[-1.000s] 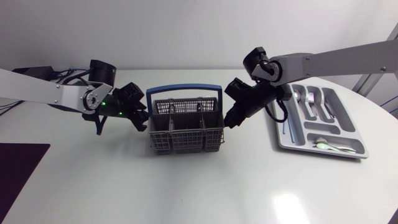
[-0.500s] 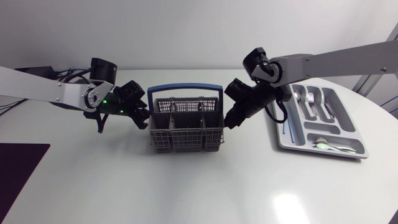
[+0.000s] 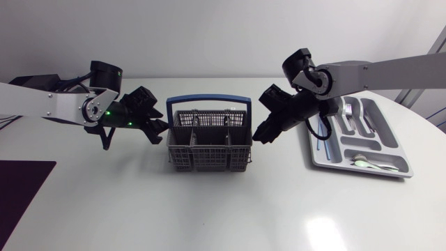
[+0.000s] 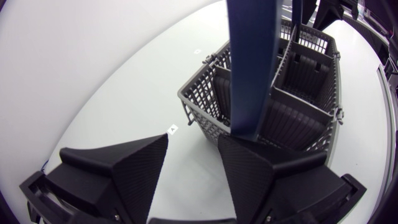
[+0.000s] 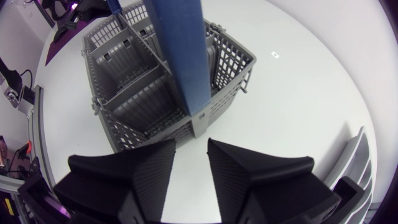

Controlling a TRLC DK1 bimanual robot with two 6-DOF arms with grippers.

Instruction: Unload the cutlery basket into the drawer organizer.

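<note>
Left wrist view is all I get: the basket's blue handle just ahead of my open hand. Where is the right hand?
Observer: The right hand is at the opposite end of the basket, open and holding nothing.
Operator: Anything left inside?
Observer: The right wrist view shows the compartments it sees empty.
Operator: And the organizer?
Observer: The drawer organizer lies beyond the right hand, with cutlery already in it.

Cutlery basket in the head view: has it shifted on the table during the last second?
No. The cutlery basket stands on the same spot, with the same gap to the drawer organizer as before.
</note>
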